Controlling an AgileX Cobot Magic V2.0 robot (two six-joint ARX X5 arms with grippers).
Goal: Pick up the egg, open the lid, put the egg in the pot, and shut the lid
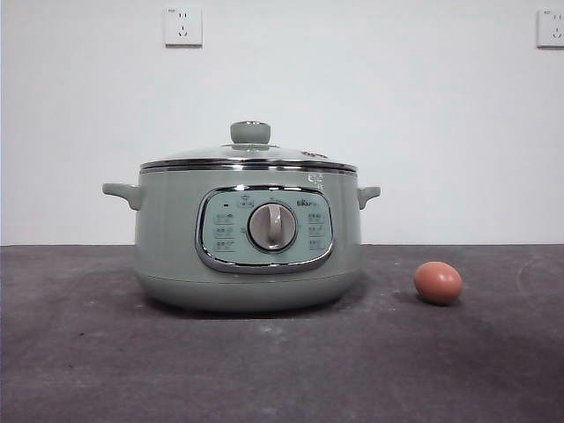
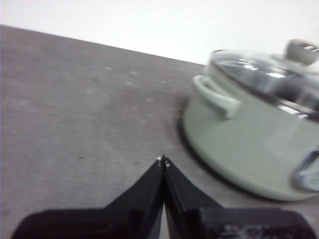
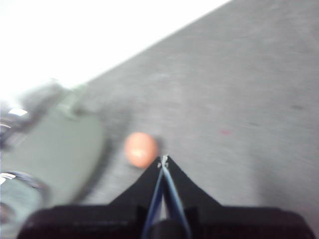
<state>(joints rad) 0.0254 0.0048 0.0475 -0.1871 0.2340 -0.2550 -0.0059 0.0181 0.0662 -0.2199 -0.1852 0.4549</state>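
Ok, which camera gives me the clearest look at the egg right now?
The front view: the egg sits sharp and whole on the table, apart from the pot. The right wrist view shows it only as a blurred orange blob well beyond the right gripper, whose jaws are shut. The left wrist view does not show it.

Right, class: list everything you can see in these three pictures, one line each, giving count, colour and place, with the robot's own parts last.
pot: one, pale sage green, on the table, lid on.
lid: one, clear glass with steel rim and green knob, sitting on the pot.
egg: one, reddish brown, on the table beside the pot, apart from it.
table: one, dark grey.
wall sockets: two, white, high on the wall.
left pincer: one, black, shut, raised well short of the pot.
right pincer: one, black, shut, raised well short of the egg.
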